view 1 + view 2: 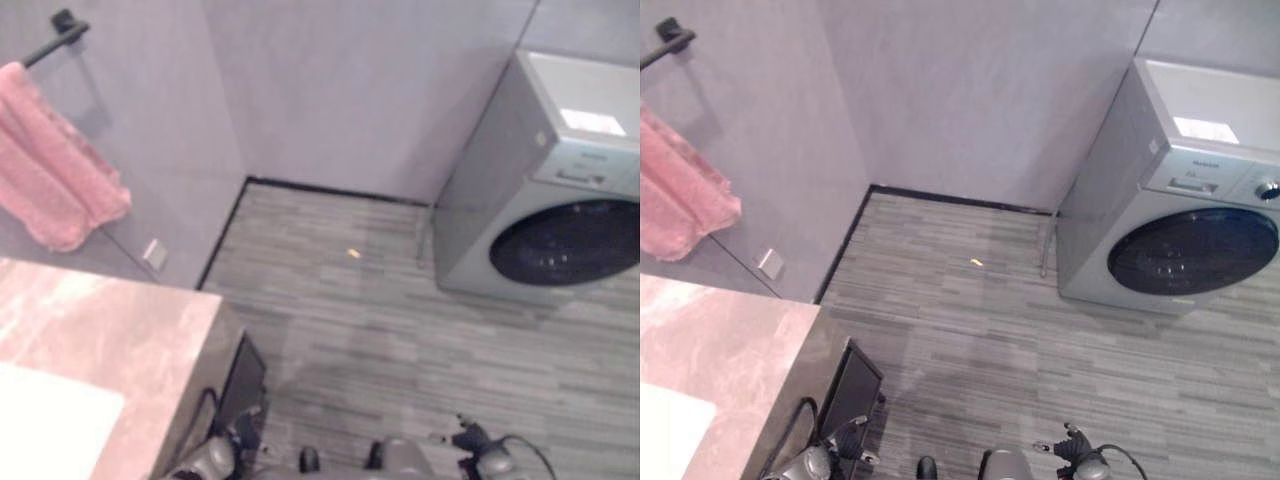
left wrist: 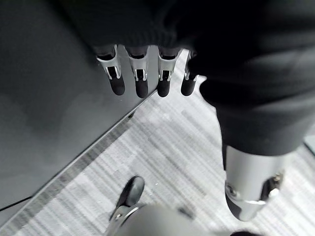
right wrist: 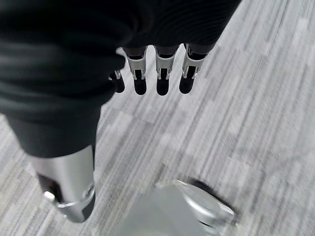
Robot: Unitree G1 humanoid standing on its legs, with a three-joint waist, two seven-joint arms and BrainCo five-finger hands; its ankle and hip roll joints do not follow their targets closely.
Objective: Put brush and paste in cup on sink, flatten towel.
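1. The floor (image 1: 400,330) of grey planks lies before me, between the grey walls.
2. A washing machine (image 1: 1180,230) stands at my right against the wall.
3. The pink marble bench (image 1: 90,340) is at my left, with a white part near its edge.
4. The pink towel (image 1: 50,180) hangs bunched on a dark rail (image 1: 55,35) above the bench.
5. My left hand (image 2: 147,73) hangs beside the dark bench side, fingers straight, holding nothing.
6. My right hand (image 3: 157,73) hangs over the floor, fingers straight and empty.
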